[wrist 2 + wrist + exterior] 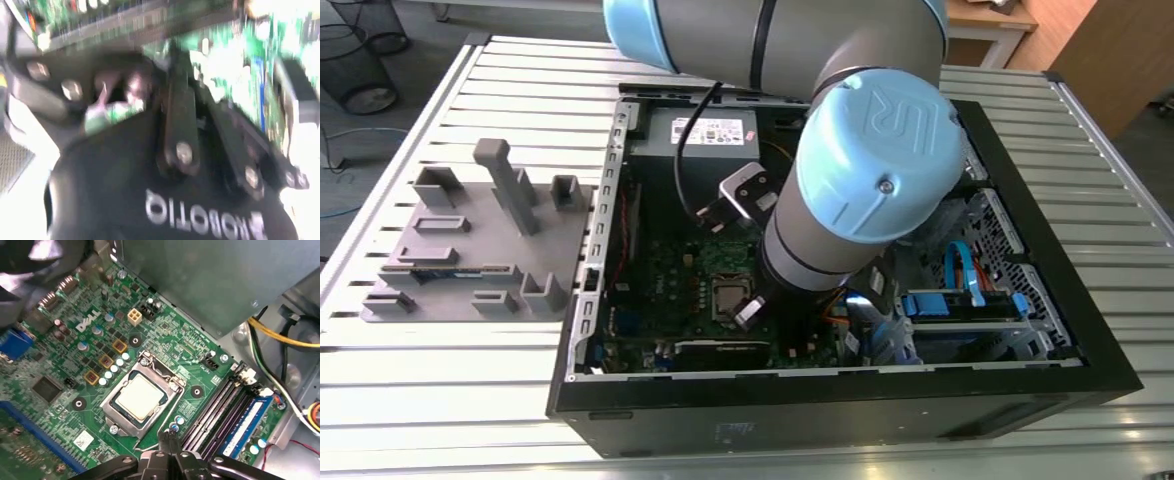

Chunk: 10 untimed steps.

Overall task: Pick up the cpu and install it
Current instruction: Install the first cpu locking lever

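1. Silvery-grey metal tops the cpu (pixel 139 396), which lies flat in its socket on the green motherboard (pixel 165 347), ringed by the metal socket frame (pixel 114 401).
2. It is likely light, stiff and thin, but fragile on its underside. The smooth top looks slippery, so two opposite edges seem the sensible hold, with the chip kept level.
3. The arm (pixel 867 150) reaches steeply down into the open computer case (pixel 854 410) on the bench (pixel 520 70), its wrist above the board.
4. The gripper (pixel 170 434) hangs just beside the socket, fingers pressed together with nothing between them, apart from the cpu.
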Tool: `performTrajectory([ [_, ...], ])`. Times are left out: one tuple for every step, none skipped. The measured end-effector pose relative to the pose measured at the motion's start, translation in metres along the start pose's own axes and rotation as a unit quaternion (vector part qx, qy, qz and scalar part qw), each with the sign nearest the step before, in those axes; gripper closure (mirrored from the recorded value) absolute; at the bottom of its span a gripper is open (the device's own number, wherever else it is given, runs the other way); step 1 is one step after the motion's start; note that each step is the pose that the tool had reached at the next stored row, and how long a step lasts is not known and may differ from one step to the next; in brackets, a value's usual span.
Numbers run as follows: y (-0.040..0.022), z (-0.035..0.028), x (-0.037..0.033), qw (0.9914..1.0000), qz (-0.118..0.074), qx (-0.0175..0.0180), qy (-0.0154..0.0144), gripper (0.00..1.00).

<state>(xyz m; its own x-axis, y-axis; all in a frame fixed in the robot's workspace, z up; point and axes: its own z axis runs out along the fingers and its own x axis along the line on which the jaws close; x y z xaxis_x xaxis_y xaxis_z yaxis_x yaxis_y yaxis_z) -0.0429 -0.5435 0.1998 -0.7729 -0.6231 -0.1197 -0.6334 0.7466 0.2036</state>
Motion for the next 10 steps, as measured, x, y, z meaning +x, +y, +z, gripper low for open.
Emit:
performTrajectory([
  [0.0002, -0.0004, -0.0001, 1.0, 0.0, 0.0, -0.0001, 0.89],
  [0.0004, -0.0004, -0.0003, 1.0, 0.001, 0.0001, -0.0002, 0.89],
  [0.001, -0.0004, -0.0006, 1.0, 0.003, 0.0005, -0.0004, 0.89],
  [0.0012, -0.0001, -0.0008, 0.99998, 0.006, 0.0008, -0.0011, 0.89],
  [0.0013, 0.0004, -0.0008, 0.99995, 0.01, 0.0014, -0.0021, 0.89],
  [0.0013, 0.0007, -0.0008, 0.99988, 0.015, 0.002, -0.0031, 0.89],
  [0.0017, 0.0011, -0.0007, 0.9998, 0.019, 0.0025, -0.004, 0.89],
  [0.0027, 0.0015, -0.0002, 0.99976, 0.021, 0.0028, -0.0043, 0.89],
  [0.0044, 0.002, 0.0002, 0.99974, 0.022, 0.0029, -0.0044, 0.89],
  [0.0063, 0.0026, 0.0005, 0.99973, 0.023, 0.003, -0.0044, 0.89],
])
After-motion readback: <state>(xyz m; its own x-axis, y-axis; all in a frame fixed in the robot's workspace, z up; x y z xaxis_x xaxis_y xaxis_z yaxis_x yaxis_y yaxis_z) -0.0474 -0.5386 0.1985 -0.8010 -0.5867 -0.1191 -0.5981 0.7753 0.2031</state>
